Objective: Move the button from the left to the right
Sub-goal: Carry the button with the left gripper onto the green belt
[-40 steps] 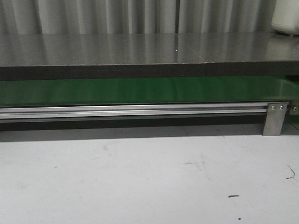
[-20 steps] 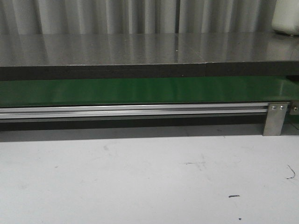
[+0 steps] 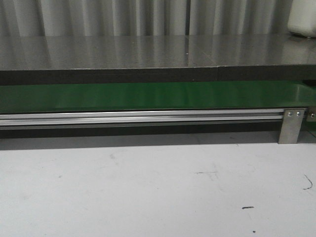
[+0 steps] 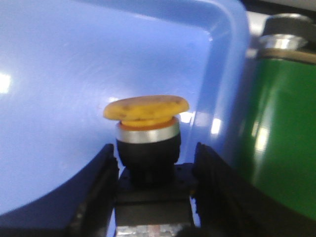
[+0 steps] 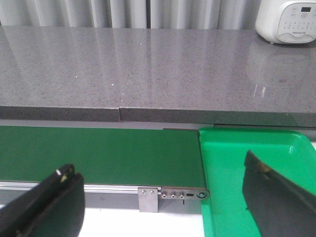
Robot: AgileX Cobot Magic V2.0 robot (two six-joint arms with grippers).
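In your left wrist view there is one button [image 4: 147, 132]. It stands with its long axis running from the black boxy body up to the round orange-yellow cap, and the cap points away from the left gripper [image 4: 150, 170], toward the wall of the blue bin [image 4: 74, 59] behind it. The cap looks a little tilted, with one edge lower than the other. Under the cap you see one silver ring, then the black body.

The two black fingers [image 4: 101, 187] of the left gripper stand one on each side of the black body. They are only slightly wider than the body, and the view is too blurred to say whether they press it or only sit just beside it, so you cannot tell if it is grasped. Beside the blue bin you see the green belt [image 4: 281, 133] and one metal roller [image 4: 284, 34] at its end.

In the right wrist view, the right gripper [image 5: 168, 197] has its two fingers [image 5: 47, 200] spread widely and they hold nothing. Between them you see the green belt, one green tray [image 5: 222, 163] just beside the belt's end, the grey desk [image 5: 123, 64] behind, and one white appliance [image 5: 289, 19] on it.

The front view shows the belt, one aluminium rail [image 3: 143, 117] with one bracket [image 3: 292, 124], and the white surface [image 3: 148, 192] below. Neither arm appears there.
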